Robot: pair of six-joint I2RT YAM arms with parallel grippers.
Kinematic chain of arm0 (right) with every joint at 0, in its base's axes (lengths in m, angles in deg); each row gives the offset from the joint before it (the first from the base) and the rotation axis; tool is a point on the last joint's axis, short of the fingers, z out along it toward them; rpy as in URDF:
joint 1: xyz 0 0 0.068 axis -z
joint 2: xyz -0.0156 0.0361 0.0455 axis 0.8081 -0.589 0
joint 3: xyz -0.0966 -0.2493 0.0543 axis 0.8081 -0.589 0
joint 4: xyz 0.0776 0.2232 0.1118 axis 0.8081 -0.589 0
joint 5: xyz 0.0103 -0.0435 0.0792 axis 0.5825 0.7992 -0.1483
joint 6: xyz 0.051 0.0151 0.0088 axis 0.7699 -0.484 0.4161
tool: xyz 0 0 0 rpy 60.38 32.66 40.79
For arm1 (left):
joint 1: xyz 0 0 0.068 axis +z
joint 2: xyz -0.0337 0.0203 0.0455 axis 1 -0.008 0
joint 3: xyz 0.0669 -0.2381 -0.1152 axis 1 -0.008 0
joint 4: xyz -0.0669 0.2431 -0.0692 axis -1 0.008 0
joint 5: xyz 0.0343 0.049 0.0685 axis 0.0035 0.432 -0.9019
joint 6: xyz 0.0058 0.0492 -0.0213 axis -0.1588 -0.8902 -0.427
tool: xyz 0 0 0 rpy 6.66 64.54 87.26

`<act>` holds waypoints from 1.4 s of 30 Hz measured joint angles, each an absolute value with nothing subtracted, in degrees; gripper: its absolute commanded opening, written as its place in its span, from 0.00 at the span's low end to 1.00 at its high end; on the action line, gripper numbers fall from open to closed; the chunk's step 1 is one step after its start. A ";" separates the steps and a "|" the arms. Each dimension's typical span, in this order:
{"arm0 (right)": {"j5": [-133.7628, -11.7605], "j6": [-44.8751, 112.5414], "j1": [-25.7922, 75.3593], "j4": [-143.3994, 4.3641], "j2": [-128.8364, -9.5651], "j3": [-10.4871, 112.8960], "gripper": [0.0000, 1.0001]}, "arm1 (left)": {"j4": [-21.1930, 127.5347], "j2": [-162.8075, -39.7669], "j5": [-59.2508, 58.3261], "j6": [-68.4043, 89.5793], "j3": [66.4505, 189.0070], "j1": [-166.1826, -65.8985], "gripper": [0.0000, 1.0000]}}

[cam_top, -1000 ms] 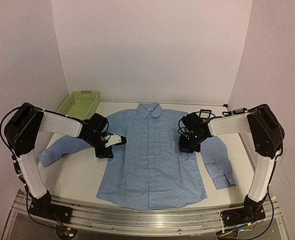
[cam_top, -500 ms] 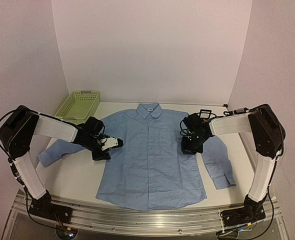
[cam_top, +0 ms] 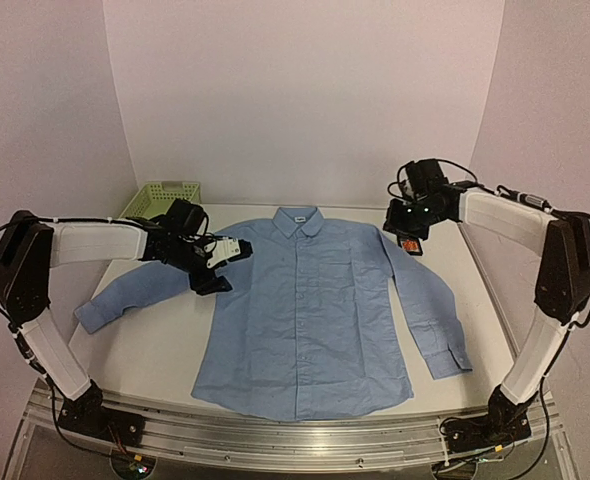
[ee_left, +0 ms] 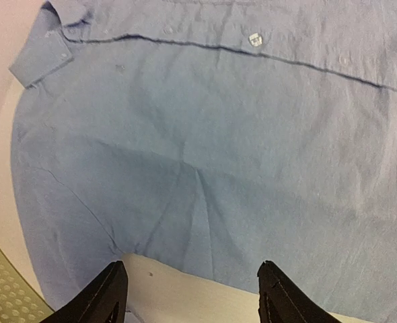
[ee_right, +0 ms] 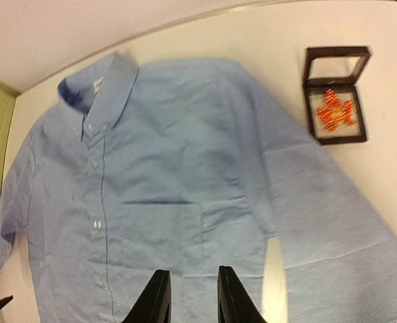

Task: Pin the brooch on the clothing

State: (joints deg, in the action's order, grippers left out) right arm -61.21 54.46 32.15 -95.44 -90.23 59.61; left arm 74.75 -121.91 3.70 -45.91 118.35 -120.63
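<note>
The clothing (cam_top: 305,310), a light blue button-up shirt, lies flat and face up in the middle of the table. The brooch (ee_right: 332,111), a tiny orange-red ornament, rests inside a small black-framed box (ee_right: 336,94) on the table beside the shirt's left shoulder, and shows as a red speck, the brooch (cam_top: 411,243), in the top view. My right gripper (cam_top: 403,222) hovers above that box, its jaws slightly open and empty (ee_right: 193,296). My left gripper (cam_top: 225,268) hangs over the shirt's right armpit, wide open and empty (ee_left: 193,289).
A green mesh basket (cam_top: 160,195) stands at the back left, and its corner shows in the left wrist view (ee_left: 3,299). The shirt's sleeves spread out toward both sides of the white table (cam_top: 155,340). Pale walls close in the back and sides.
Both grippers have risen off the shirt and opened wider. The right arm swung back and to the right, over the box. The shirt's right sleeve lies as before.
</note>
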 measured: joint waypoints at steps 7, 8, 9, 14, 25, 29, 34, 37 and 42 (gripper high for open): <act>-58.46 51.42 42.52 -96.72 -92.24 61.47 0.49 | 72.56 -120.99 5.81 -41.27 119.72 -120.45 0.79; -57.98 50.20 43.40 -97.14 -93.56 62.92 0.54 | 72.16 -120.99 6.00 -40.67 119.72 -120.44 0.84; -57.55 48.95 44.08 -97.27 -95.15 64.75 0.59 | 71.66 -120.99 6.14 -39.92 119.72 -120.45 0.90; -57.02 42.93 45.64 -96.91 -104.42 74.45 0.85 | 69.27 -120.99 6.30 -36.01 119.71 -120.46 1.00; -57.49 35.56 45.99 -95.35 -116.54 80.62 0.65 | 65.69 -122.28 6.62 -32.10 119.62 -120.46 0.99; -56.49 34.12 45.99 -94.17 -116.63 80.02 0.60 | 65.81 -124.86 6.63 -32.00 119.97 -120.46 0.99; -55.38 32.53 45.97 -92.11 -118.26 80.53 0.61 | 66.22 -126.82 6.60 -32.34 120.92 -120.46 0.99; -54.58 32.06 45.98 -91.66 -120.67 80.84 0.61 | 66.25 -127.13 6.54 -32.52 121.48 -120.46 0.99; -54.39 31.33 45.98 -91.77 -123.26 80.85 0.61 | 66.24 -127.20 6.18 -32.54 121.74 -120.46 0.99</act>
